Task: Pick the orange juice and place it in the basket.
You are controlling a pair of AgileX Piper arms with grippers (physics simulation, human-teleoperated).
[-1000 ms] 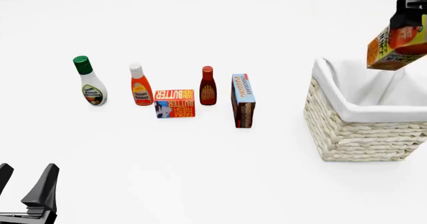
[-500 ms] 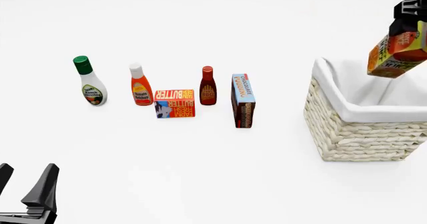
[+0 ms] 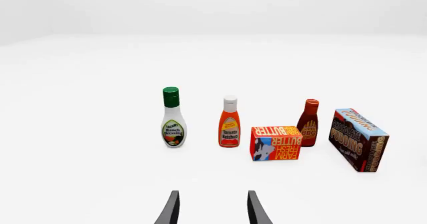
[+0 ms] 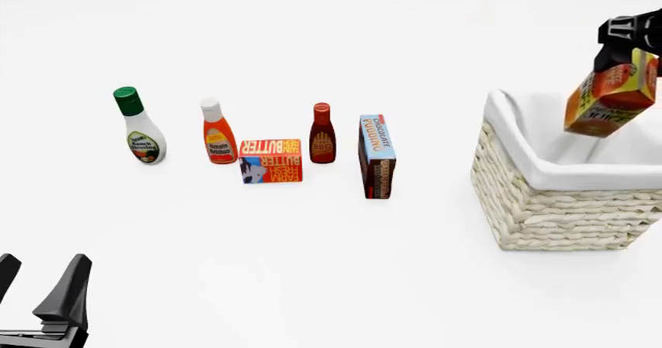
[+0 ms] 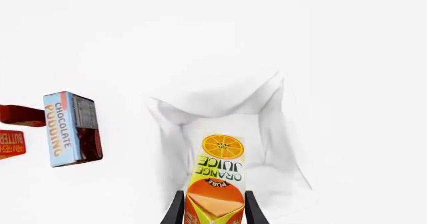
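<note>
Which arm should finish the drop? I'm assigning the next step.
Right. Its claw already grips the orange juice over the basket. The left claw sits open near the table's front-left, far from both.

A: What is the setting?

B: A plain white table [image 4: 310,270] fills the front view, smooth and bare of any pattern.

A: Any walls?

B: In the left wrist view a pale grey wall [image 3: 213,7] rises at the far side, meeting the white surface along a soft, level line.

A: And the light?

B: Bright and even, casting only faint shadows.
</note>
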